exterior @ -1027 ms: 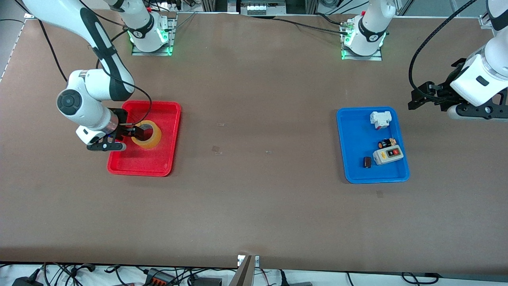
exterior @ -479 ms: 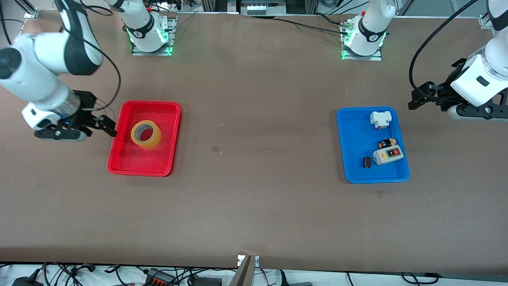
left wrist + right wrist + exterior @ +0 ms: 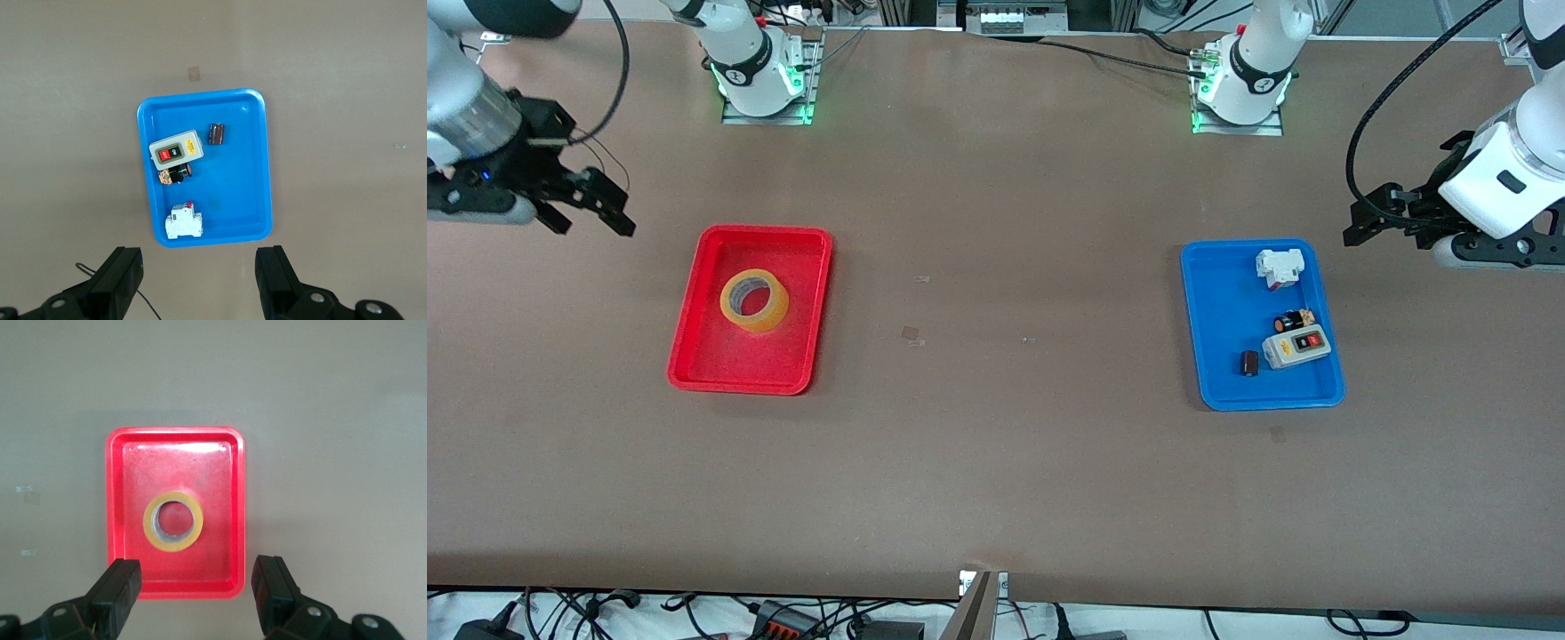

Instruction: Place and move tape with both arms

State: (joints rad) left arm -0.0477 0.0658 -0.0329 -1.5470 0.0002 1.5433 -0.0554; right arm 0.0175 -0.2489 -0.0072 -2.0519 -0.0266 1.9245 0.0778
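With the tape (image 3: 754, 301) lying flat in the red tray (image 3: 694, 356) below my wide-spread, empty right gripper (image 3: 591, 212), I judge placing done, while the idle left gripper (image 3: 1371, 222) gapes over bare table.

No readable text, brand or number anywhere. Only small marks: on the grey switch box (image 3: 1296, 347) in the blue tray (image 3: 1215, 311), one red button and one dark button, each with tiny pale characters too small to read, beside a yellow mark, also unreadable. On each arm base ring (image 3: 1263, 84), a small dark emblem, not legible.
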